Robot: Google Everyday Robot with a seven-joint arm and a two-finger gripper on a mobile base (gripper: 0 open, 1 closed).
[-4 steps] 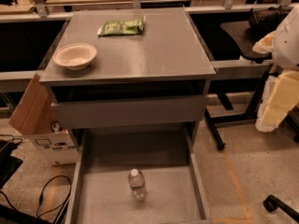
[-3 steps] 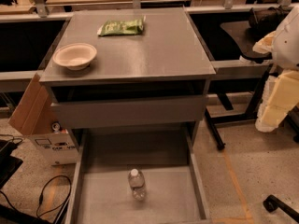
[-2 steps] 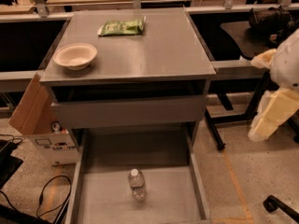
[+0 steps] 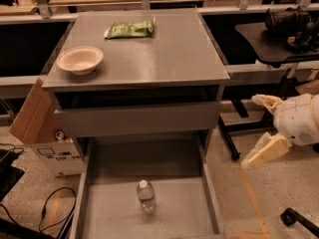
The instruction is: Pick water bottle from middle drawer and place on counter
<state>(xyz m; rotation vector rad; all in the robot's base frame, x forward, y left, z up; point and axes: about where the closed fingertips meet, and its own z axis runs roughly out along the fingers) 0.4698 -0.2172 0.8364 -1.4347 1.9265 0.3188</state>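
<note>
The water bottle (image 4: 145,197), clear with a white cap, lies on the flat floor of the pulled-out middle drawer (image 4: 185,210) at the bottom of the view. The counter (image 4: 164,54) is the grey cabinet top above it. My gripper (image 4: 256,129) hangs at the right, outside the cabinet, beside the drawer's right wall and above the floor. Its two beige fingers (image 4: 268,152) point left, stand apart and hold nothing. It is well to the right of the bottle.
A white bowl (image 4: 79,59) and a green snack bag (image 4: 129,29) sit on the counter. A closed drawer with a plain front panel (image 4: 139,119) is above the open one. A cardboard box (image 4: 30,114) and cables (image 4: 50,210) are at the left, a dark side table (image 4: 274,34) at the right.
My arm has swung down and to the left from the right edge, bringing the gripper closer to the open drawer. The bottle, bowl and bag have not moved.
</note>
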